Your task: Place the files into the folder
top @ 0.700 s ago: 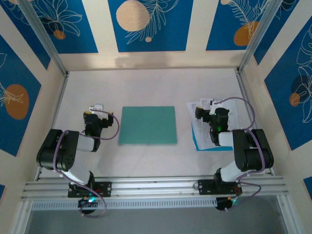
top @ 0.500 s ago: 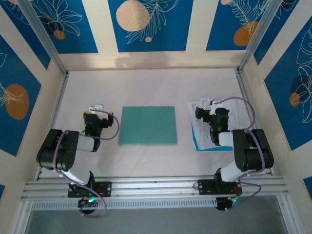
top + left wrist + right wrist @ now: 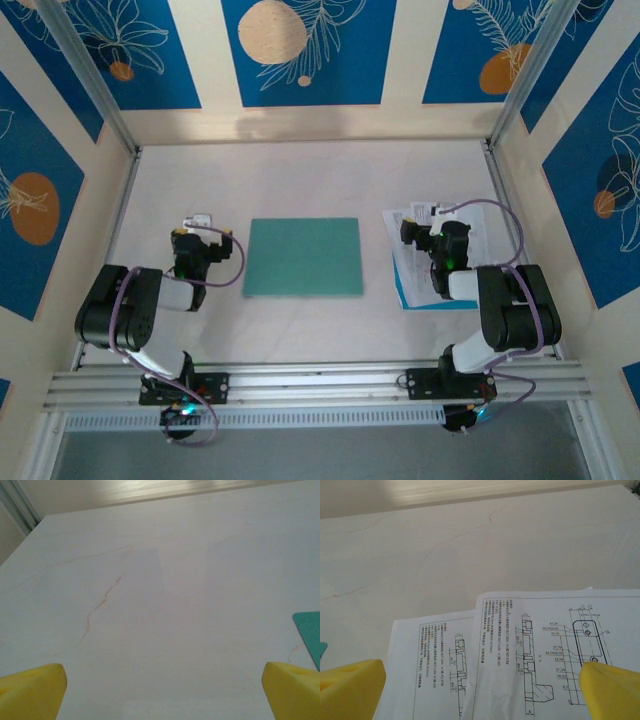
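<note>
**Q:** Where is the folder, and what is in it?

**A:** The teal-green folder (image 3: pixel 303 257) lies flat and closed on the pale table (image 3: pixel 300 170), plain cover facing up. It sits between the two grippers, to the right of the left one and to the left of the right one, and touches neither. With the cover shut, I cannot tell what is inside.

**Q:** And the files?

**A:** The files (image 3: pixel 412 268) lie outside the folder, on the table directly beneath the right gripper (image 3: pixel 480 690) and reaching a little ahead of it. They are white sheets, overlapping and slightly fanned, printed with black text and technical drawings. From above, a light-blue edge shows on the side of the stack nearest that arm's base.

**Q:** What are the grippers doing?

**A:** The left gripper (image 3: pixel 162 692) has its yellow fingertips (image 3: pixel 30 690) spread wide apart, with only bare table between them. A teal corner of the folder shows just ahead of its right finger. The right gripper's fingers are also spread wide, with printed paper showing between them. They do not touch the sheets.
</note>
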Motion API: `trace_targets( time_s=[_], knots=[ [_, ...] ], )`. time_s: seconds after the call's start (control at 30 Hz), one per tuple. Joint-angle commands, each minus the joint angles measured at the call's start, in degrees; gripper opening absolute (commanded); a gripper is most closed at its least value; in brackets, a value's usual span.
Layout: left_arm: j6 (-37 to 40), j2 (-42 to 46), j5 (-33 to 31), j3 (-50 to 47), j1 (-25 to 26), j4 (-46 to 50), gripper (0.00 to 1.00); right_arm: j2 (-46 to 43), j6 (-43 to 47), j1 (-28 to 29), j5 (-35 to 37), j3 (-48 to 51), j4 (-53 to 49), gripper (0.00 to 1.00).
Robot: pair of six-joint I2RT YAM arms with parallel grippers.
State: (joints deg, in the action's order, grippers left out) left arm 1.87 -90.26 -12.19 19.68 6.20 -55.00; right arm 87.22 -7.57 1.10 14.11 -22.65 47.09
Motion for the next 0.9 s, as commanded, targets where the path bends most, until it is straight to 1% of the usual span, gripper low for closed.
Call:
trace_targets(
  time_s=[0.0,0.07,0.1,0.13,0.2,0.23,0.27,0.3,0.33,0.37,0.4,0.43,0.47,0.5,0.53,0.57,0.6,0.67,0.73,0.77,0.87],
  knots=[
    [-0.1,0.7,0.9,1.1,-0.7,0.0,1.0,-0.2,-0.3,-0.1,-0.3,0.2,1.6,0.99],
    [0.0,1.2,1.3,0.0,-0.7,-1.9,1.0,-1.5,-0.4,0.0,-0.3,1.0,2.7,0.99],
    [0.2,2.4,1.6,-1.3,-0.7,-3.3,1.0,-4.0,-0.5,0.2,0.5,1.1,1.0,0.99],
    [0.6,5.0,0.7,-2.8,-0.3,-4.1,1.0,-8.4,-0.9,0.7,2.7,0.2,-4.3,0.99],
    [1.8,12.3,-3.5,-4.5,1.6,-1.2,1.0,-16.2,-3.0,0.9,4.3,-2.8,-16.5,0.99],
    [2.9,17.5,-6.3,-4.1,3.4,3.2,1.0,-21.6,-5.0,0.8,3.7,-5.1,-22.4,0.99],
    [0.7,23.3,-8.9,-2.2,5.4,11.1,1.0,-26.1,-9.0,0.8,2.9,-7.9,-28.9,0.99],
    [-3.5,28.6,-10.3,0.4,6.6,20.5,1.0,-29.2,-15.1,0.7,2.6,-11.2,-36.0,0.99],
    [-13.2,33.8,-13.5,5.3,7.8,34.7,1.0,-31.1,-26.0,0.1,1.9,-16.4,-46.7,0.99],
    [-26.9,37.6,-12.9,11.1,7.8,53.1,1.0,-32.0,-35.2,-0.7,-1.7,-20.9,-57.7,0.99],
    [-37.2,39.5,-8.3,15.7,7.7,64.1,1.0,-32.4,-41.6,-1.1,-5.9,-23.0,-66.1,0.99],
    [-43.0,41.0,-0.4,17.9,7.8,70.9,1.0,-32.3,-45.7,-1.2,-11.7,-22.8,-68.2,0.99],
    [-50.1,41.8,7.0,16.4,7.8,69.2,1.0,-32.0,-45.7,-1.8,-20.7,-21.3,-65.1,0.98],
    [-56.6,41.8,12.7,13.8,7.8,65.5,1.0,-31.3,-45.7,-1.7,-26.8,-20.5,-62.9,0.99],
    [-63.5,40.7,18.8,10.9,8.7,60.6,1.0,-30.6,-45.8,-0.2,-28.4,-21.3,-65.0,0.99],
    [-68.6,38.3,21.2,9.4,11.4,58.5,1.0,-30.6,-45.1,3.6,-24.3,-23.1,-70.9,0.97],
    [-70.9,36.7,19.0,10.1,15.5,61.5,1.0,-30.9,-44.1,8.0,-19.5,-24.9,-75.6,0.97],
    [-74.8,33.2,8.3,14.2,28.0,70.6,1.0,-31.4,-41.8,19.1,-9.0,-27.9,-82.3,0.97],
    [-80.9,27.9,2.8,17.2,36.6,75.1,0.99,-30.2,-41.4,26.6,-2.7,-31.1,-87.4,0.97],
    [-85.1,24.5,1.9,18.0,39.8,76.0,0.98,-28.8,-41.5,30.1,-0.4,-32.6,-90.4,0.97],
    [-95.1,15.7,0.2,19.0,46.5,72.4,0.92,-23.7,-41.5,35.5,3.6,-36.1,-95.9,0.93]
  ],
)
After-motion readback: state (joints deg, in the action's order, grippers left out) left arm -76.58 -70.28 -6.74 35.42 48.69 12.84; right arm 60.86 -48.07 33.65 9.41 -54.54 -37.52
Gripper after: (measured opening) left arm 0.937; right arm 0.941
